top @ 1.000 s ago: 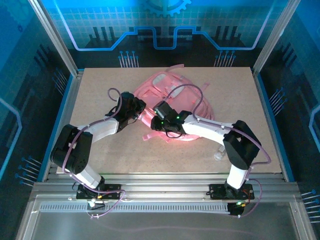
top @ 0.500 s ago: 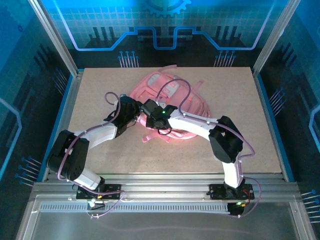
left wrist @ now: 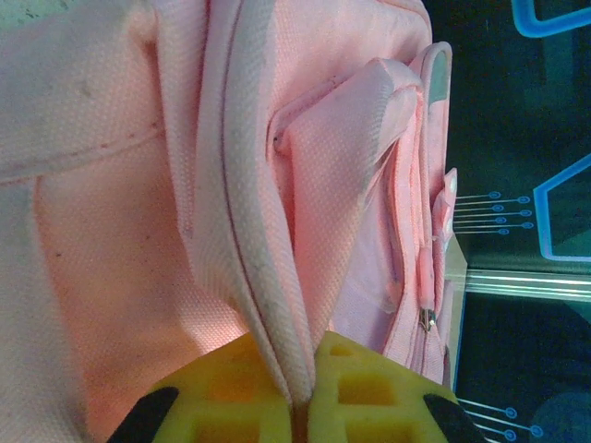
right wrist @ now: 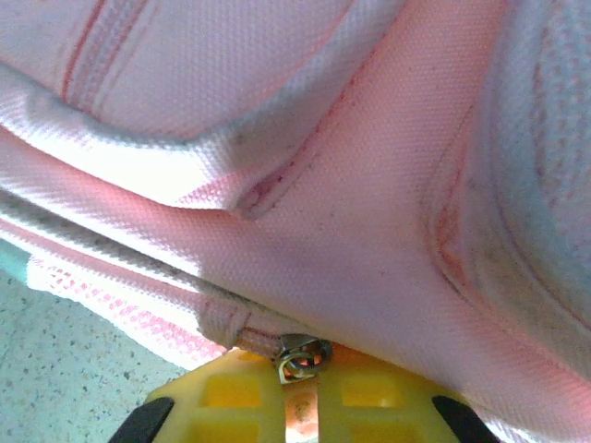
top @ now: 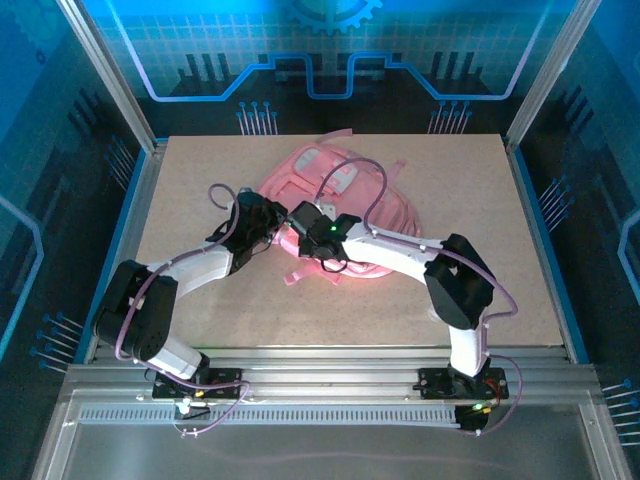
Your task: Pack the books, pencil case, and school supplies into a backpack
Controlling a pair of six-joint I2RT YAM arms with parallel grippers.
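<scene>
The pink backpack (top: pixel 345 180) lies flat in the middle of the table. At its near-left edge my left gripper (top: pixel 272 225) is shut on a fold of its piped seam (left wrist: pixel 268 314), the yellow pads (left wrist: pixel 222 388) pressed together on the fabric. Just to the right, my right gripper (top: pixel 302 217) is shut on the backpack's pink zipper pull, with the metal slider (right wrist: pixel 301 355) sitting at the pad tips (right wrist: pixel 369 392). Pink backpack cloth (right wrist: pixel 369 185) covers most of the right wrist view. The books, pencil case and school supplies are out of view.
A pink strap end (top: pixel 298 276) trails onto the tabletop (top: pixel 200 180) near me, and another strap (top: pixel 335 135) curls at the far edge. Aluminium rails (top: pixel 130 210) border the table on both sides. A second zipper slider (left wrist: pixel 428 319) hangs on the backpack's side.
My right arm has moved slightly left and its jaws have closed on the zipper pull. The left arm drew slightly back and to the left, still gripping the seam.
</scene>
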